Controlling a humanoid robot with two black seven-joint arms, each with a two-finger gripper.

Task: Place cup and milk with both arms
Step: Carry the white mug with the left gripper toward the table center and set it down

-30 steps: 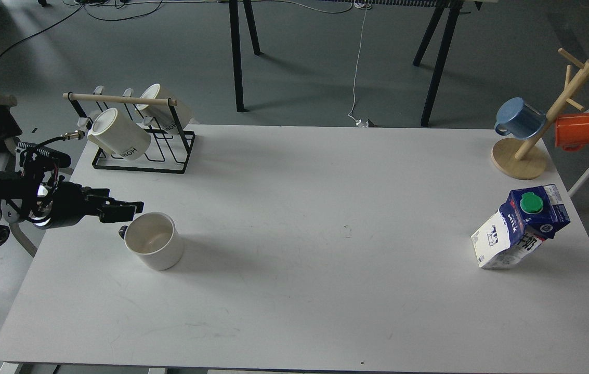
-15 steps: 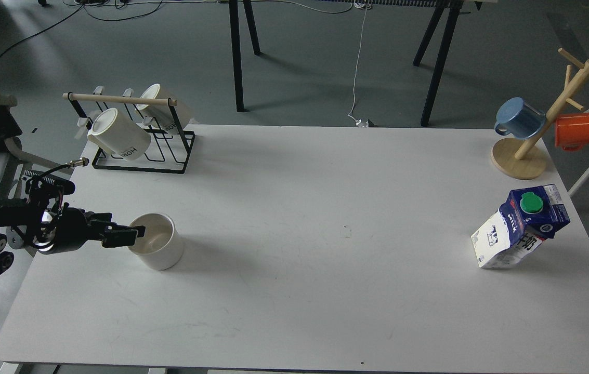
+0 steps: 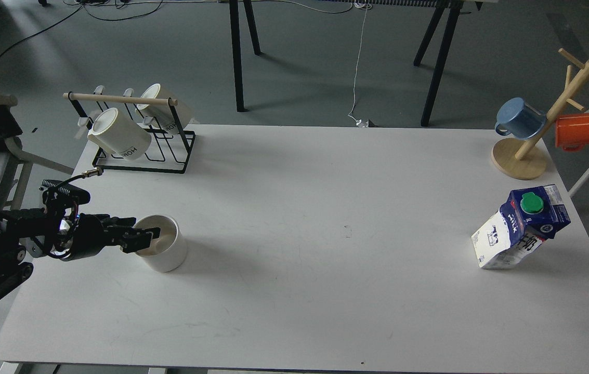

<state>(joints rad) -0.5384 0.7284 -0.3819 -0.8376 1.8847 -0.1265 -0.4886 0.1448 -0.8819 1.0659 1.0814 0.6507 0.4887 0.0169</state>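
Observation:
The cream-white cup stands upright on the white table at the left. My left gripper comes in from the left and lies over the cup's left rim, with its tips reaching into the opening. It covers the cup's black handle. Its dark fingers cannot be told apart. The blue-and-white milk carton with its green cap stands near the table's right edge, far from the cup. My right arm is mostly out of view.
A black wire rack with two lettered white mugs stands at the back left. A wooden mug tree at the back right holds a blue mug and an orange mug.
My left gripper has come down and moved right, from above the cup's left side to over its rim. The cup has shifted slightly to the right. The milk carton has not moved.

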